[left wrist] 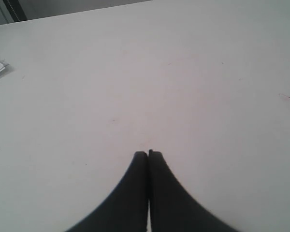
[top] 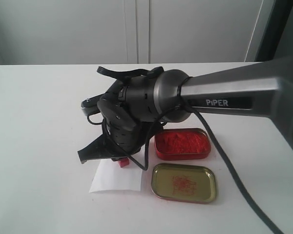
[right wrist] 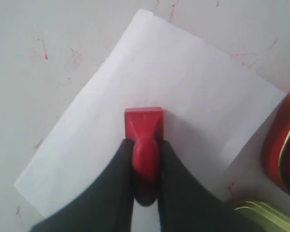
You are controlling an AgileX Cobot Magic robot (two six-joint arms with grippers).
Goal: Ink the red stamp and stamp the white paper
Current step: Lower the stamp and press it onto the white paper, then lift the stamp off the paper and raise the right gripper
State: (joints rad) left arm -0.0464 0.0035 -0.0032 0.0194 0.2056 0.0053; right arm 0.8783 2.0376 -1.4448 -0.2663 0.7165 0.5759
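My right gripper point(right wrist: 145, 145) is shut on the narrow handle of the red stamp point(right wrist: 144, 126), whose square base rests over the white paper point(right wrist: 183, 92). In the exterior view the same gripper point(top: 118, 158) hangs low over the paper point(top: 110, 180), with the stamp point(top: 122, 163) just showing beneath it. Whether the base touches the sheet I cannot tell. No imprint shows on the bare parts of the paper. My left gripper point(left wrist: 148, 153) is shut on nothing, above bare white tabletop, out of the exterior view.
The open ink tin point(top: 181, 144) filled with red pad sits right of the paper, its gold lid point(top: 184, 182) lying in front of it. The right arm point(top: 224, 95) reaches in from the right with a black cable trailing. Red ink specks mark the tabletop point(right wrist: 43, 48).
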